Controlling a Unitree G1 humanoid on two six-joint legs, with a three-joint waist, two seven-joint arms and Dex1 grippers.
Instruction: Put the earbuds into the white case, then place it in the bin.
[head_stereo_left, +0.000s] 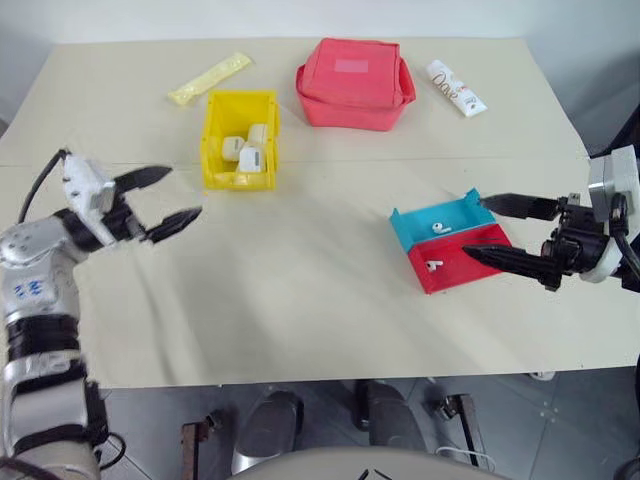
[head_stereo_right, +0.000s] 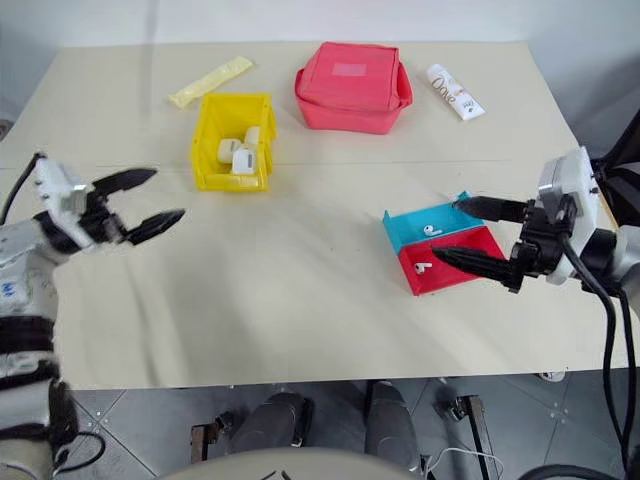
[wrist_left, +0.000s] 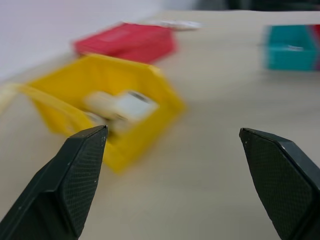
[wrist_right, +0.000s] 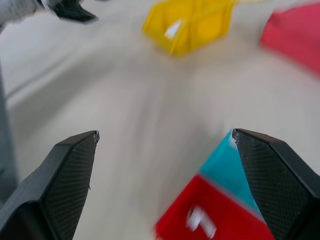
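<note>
While my head camera looks down over the beige table (head_stereo_left: 300, 290), I see the left gripper (head_stereo_left: 168, 197) hanging above the table at about nine o'clock, its two black fingers spread wide with nothing between them. My right gripper (head_stereo_left: 482, 229) sits at about three o'clock, fingers likewise wide apart and empty, one tip at the far right corner of the blue tray (head_stereo_left: 435, 221) and the other over the right edge of the red tray (head_stereo_left: 455, 262); I cannot tell whether they touch the trays. These two shallow trays lie side by side, touching, a little right of centre. One earbud (head_stereo_left: 437, 227) rests in the blue tray and another earbud (head_stereo_left: 433, 266) in the red one. At about eleven o'clock stands the yellow bin (head_stereo_left: 239, 139), and inside it I make out several small white cases (head_stereo_left: 243, 148) bunched together; I cannot tell which is which. Just beyond the bin lies a pale yellow packet (head_stereo_left: 209, 78). At twelve o'clock sits a red pouch (head_stereo_left: 354, 83), and beside it, toward one o'clock, a white tube (head_stereo_left: 456, 87).
</note>
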